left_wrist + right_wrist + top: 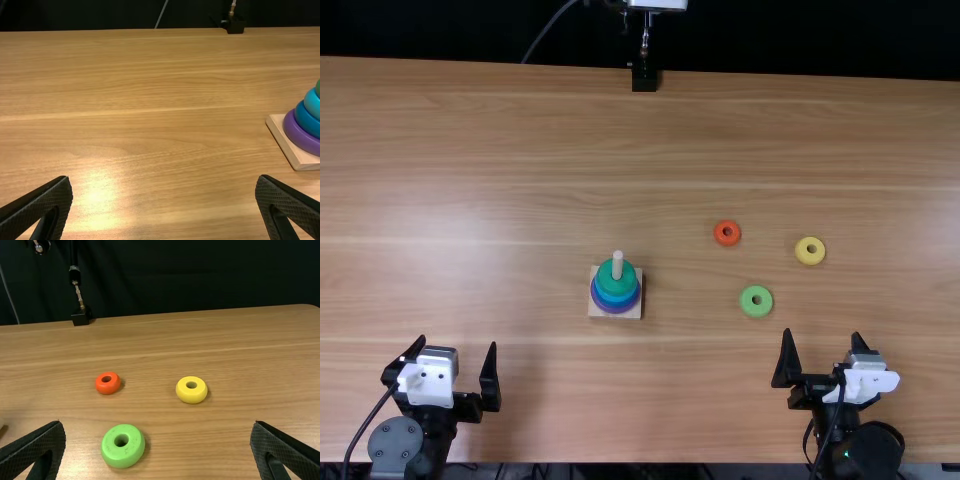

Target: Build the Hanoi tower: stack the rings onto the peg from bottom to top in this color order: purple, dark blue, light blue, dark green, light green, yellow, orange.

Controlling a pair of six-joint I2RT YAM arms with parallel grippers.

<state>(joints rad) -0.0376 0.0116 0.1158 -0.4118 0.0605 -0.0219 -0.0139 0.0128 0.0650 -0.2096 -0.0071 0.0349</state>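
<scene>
Left pincer (457, 344), right pincer (822, 334) wide; stack (616, 288) tapering, purple to dark green; light-green ring (747, 302), yellow ring (801, 253), orange ring (719, 236) loose.

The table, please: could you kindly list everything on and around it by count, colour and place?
Table: one, light brown, beneath everything
Base: one, pale wood, mid-table
Peg: one, pale, on base
Stacked rings: four, purple, dark blue, light blue, dark green upward, on peg
Loose rings: three, light green, yellow, orange, right of base
Stand: one, black, far edge
Backdrop: one, black, behind
Left end effector: one, black, near left
Right end effector: one, black, near right
</scene>
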